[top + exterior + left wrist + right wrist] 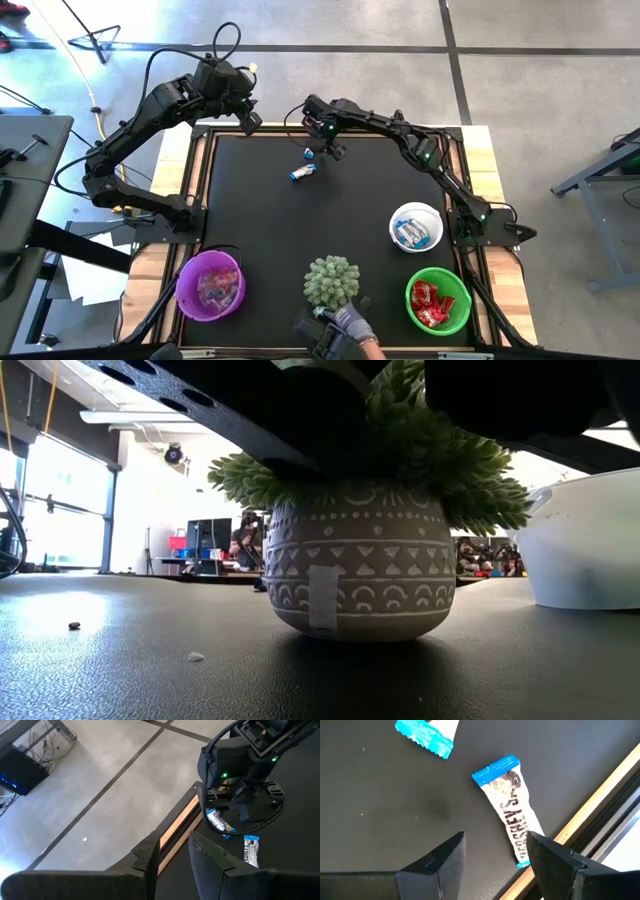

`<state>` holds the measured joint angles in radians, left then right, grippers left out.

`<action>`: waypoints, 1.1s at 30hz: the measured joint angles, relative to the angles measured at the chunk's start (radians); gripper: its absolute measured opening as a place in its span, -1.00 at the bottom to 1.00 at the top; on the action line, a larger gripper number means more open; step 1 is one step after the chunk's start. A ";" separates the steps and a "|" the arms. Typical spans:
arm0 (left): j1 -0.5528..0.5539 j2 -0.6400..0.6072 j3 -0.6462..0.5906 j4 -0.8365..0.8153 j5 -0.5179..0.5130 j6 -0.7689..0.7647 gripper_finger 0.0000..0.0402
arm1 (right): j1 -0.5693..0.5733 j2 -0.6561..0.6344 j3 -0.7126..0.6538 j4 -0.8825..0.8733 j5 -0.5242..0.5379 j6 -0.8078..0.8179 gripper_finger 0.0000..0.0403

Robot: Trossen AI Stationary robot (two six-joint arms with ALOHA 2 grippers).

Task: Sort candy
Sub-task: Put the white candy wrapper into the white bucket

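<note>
At the upper left of the high view, the left hand [250, 118] hangs over the bench [260, 220] edge, fingers slightly apart, pinching nothing. At lower left sits one purple bowl [210, 285] of pinkish candy. In the upper middle, two blue-and-white candies [303, 171] lie on the mat, the right hand [331, 150] spread just beside them, empty. One spiky green plant [331, 281] stands bottom centre, a person's gloved hand [352, 322] touching it. At right sit one white bowl [415, 227] and one green bowl [437, 300].

Glossy foil-wrapped candy [511, 805] on a matt black mat [385, 805], wood-edged.
</note>
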<state>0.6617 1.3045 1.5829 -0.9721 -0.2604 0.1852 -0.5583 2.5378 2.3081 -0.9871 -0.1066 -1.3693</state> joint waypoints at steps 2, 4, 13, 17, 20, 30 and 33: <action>0.000 0.000 0.000 0.006 0.005 0.000 -0.55 | 0.000 0.000 0.000 0.000 0.000 0.000 0.02; 0.000 0.000 0.000 0.007 0.021 0.000 -0.55 | 0.000 0.000 0.000 -0.006 0.000 0.007 0.02; 0.000 0.000 0.000 0.006 0.026 -0.001 -0.55 | 0.029 0.000 0.000 -0.018 0.083 0.150 0.02; 0.000 0.000 0.000 -0.001 0.026 0.000 -0.55 | 0.054 -0.002 0.000 -0.011 0.089 0.205 0.02; 0.001 0.000 0.000 -0.017 0.026 0.010 -0.55 | 0.073 -0.024 0.000 -0.010 0.104 0.241 0.02; 0.062 0.000 0.000 -0.091 0.027 -0.016 -0.55 | 0.096 -0.135 0.001 -0.070 0.132 0.396 0.02; 0.079 0.000 -0.001 -0.116 0.050 -0.025 -0.55 | 0.091 -0.159 0.001 -0.142 0.172 0.446 0.02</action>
<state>0.7403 1.3045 1.5823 -1.0878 -0.2101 0.1600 -0.4675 2.3786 2.3089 -1.1287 0.0654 -0.9234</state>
